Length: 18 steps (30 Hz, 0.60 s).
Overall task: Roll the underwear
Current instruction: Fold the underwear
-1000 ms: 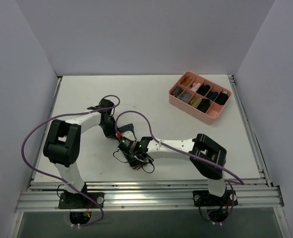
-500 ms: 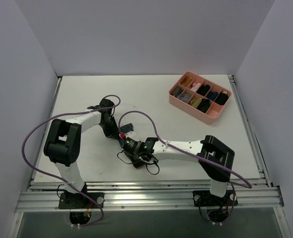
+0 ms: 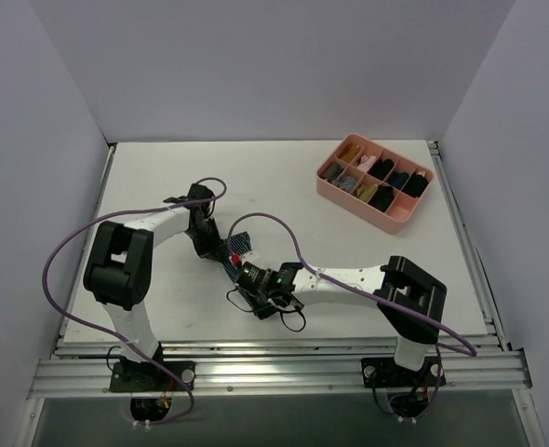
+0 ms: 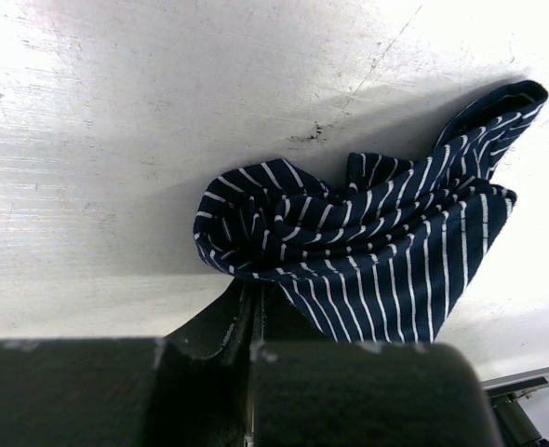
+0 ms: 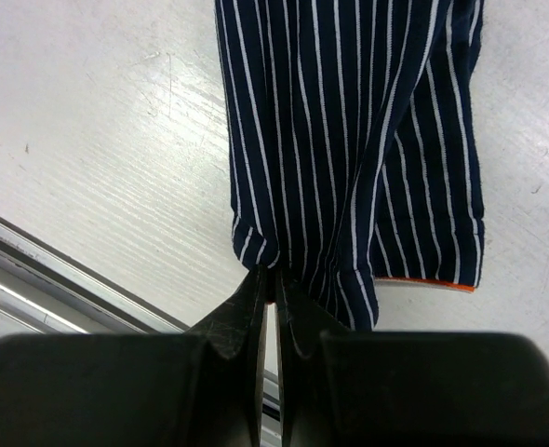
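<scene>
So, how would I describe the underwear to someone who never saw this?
On the white table, look where the left gripper and right gripper meet. The underwear is loose navy cloth with thin white stripes, unlike the bundles in the pink tray.

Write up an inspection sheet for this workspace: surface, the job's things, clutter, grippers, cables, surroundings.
Surface: white table, lightly scuffed in the wrist views.
Job's things: underwear, navy with pinstripes, held between both grippers at mid-table; bunched at the left end, flatter at the right end, orange-red edge showing; not rolled yet.
Clutter: pink divided tray at the far right, holding small rolled bundles.
Grippers: left gripper shut on the underwear; right gripper shut on its hem.
Cables: purple cables loop loosely off both arms over the table.
Surroundings: white walls on three sides; metal rail at the near edge.
</scene>
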Tool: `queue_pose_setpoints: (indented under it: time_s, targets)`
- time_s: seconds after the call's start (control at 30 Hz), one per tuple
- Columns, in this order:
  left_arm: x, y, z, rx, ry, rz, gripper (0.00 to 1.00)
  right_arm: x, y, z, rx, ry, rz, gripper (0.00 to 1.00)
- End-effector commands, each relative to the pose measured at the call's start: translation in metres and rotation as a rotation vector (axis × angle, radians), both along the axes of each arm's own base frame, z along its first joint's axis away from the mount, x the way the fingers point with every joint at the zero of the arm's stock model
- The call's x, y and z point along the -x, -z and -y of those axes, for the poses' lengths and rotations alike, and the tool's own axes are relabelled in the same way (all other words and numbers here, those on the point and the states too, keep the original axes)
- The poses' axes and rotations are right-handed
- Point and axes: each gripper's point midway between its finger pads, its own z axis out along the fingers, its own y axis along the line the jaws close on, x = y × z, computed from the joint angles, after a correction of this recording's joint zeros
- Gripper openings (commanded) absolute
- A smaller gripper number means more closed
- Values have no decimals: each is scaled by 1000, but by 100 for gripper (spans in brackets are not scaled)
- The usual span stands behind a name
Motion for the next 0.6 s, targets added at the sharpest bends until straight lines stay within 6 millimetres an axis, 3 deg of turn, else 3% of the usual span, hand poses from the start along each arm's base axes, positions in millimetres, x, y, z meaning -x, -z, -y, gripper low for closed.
queue_pose_setpoints:
  time_s: [0.0, 0.23, 0.57]
  targets:
    - [-2, 13, -7, -29, 10, 0, 2, 14, 0, 13, 30, -29, -29, 1]
    - [-1, 7, -3, 9, 25, 15, 2, 14, -5, 9, 9, -81, -16, 0]
    - [-4, 3, -1, 16, 40, 23, 2, 19, -3, 26, 43, -101, -16, 0]
